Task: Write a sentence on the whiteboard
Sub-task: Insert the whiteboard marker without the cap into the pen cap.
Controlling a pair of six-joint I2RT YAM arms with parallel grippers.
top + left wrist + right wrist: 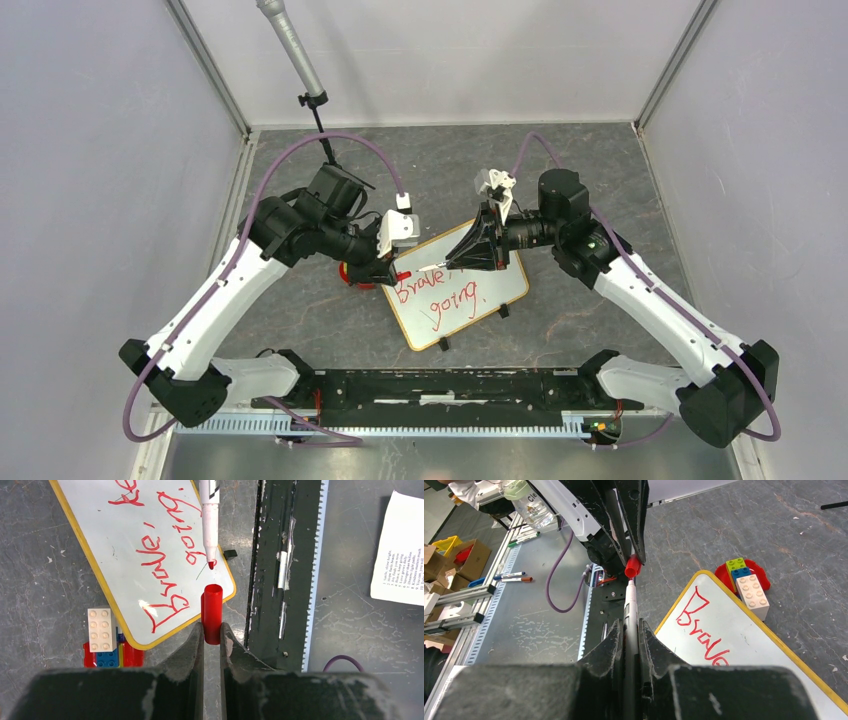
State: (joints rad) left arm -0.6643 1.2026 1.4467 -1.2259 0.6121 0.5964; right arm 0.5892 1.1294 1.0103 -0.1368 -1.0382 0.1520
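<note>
Left wrist view has the left claw (212, 628) clenched on a red cap (212, 611). The cap's open mouth faces the marker (209, 525), whose red tip hangs just short of it, not yet inside. The right claw (630, 630) grasps the marker's barrel.

The whiteboard (497, 285) lies on the bench (580, 170) between the arms. The sentence (437, 298) ("Brave, keep going") looks complete, so the step in hand is likely recapping.

To do it well, the tip should line up with the cap's axis (the right wrist view suggests the cap tilts a little). Then it should push straight in with both grips firm, clear of the lettering so nothing smears.

Only the right wrist view shows spare pens (514, 576) beyond the bench. Only the wrist views show a printed sheet (400, 550). The top view alone shows both arms meeting over the board's far edge.
</note>
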